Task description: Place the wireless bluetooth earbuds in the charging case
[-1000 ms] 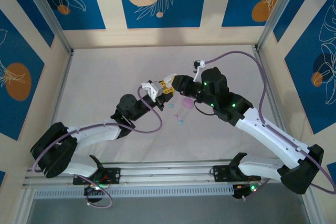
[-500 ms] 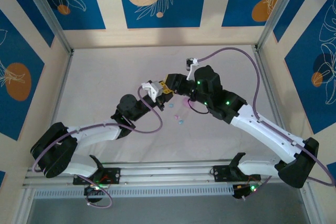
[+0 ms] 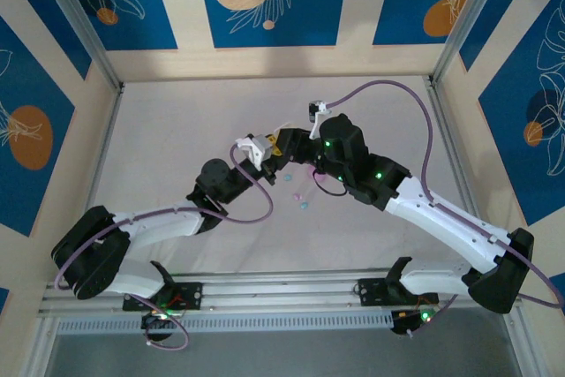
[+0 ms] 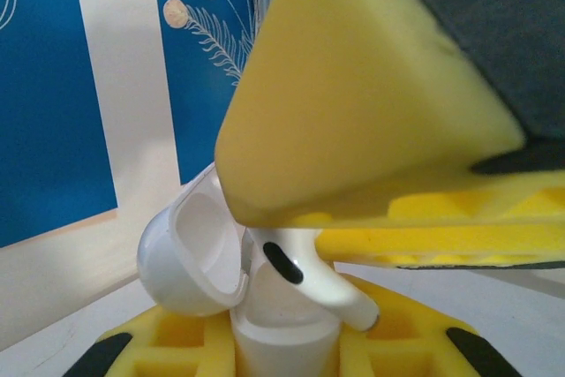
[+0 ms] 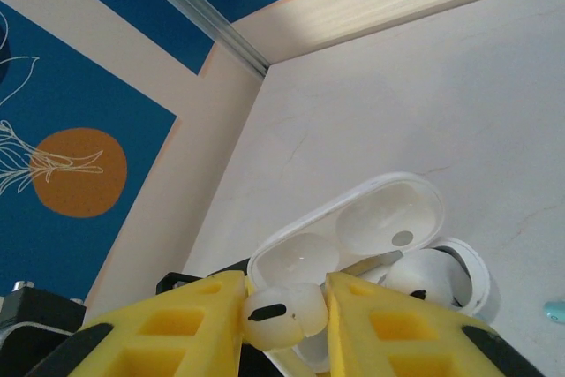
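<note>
**Q:** From overhead, where are you?

**A:** My left hand (image 3: 259, 149) and right hand (image 3: 284, 142) meet tip to tip just toward 11 o'clock of the middle of the counter (image 3: 177, 130). Loose on the counter at 5 o'clock of them lie a pink earbud (image 3: 297, 194) and a light blue earbud (image 3: 304, 206), close together. From this height I cannot tell what my fingers are holding.

**Q:** And from the left wrist?

**A:** My left hand (image 4: 279, 355) is clamped on the white charging case (image 4: 281, 328), which stands upright between the yellow pads. Its lid (image 4: 190, 258) is swung open toward 9 o'clock. My right hand's yellow fingers (image 4: 353, 103) reach in from 1 o'clock, holding a white earbud (image 4: 305, 275) tilted right at the case's mouth, its stem pointing to 4 o'clock.

**Q:** The right wrist?

**A:** My right hand (image 5: 284, 320) is pinched on that white earbud (image 5: 281, 313). The open charging case (image 5: 353, 227) lies just beyond it at 1 o'clock, with a second white earbud (image 5: 428, 273) seated in its base. A light blue earbud (image 5: 556, 309) shows at the 3 o'clock edge.
</note>
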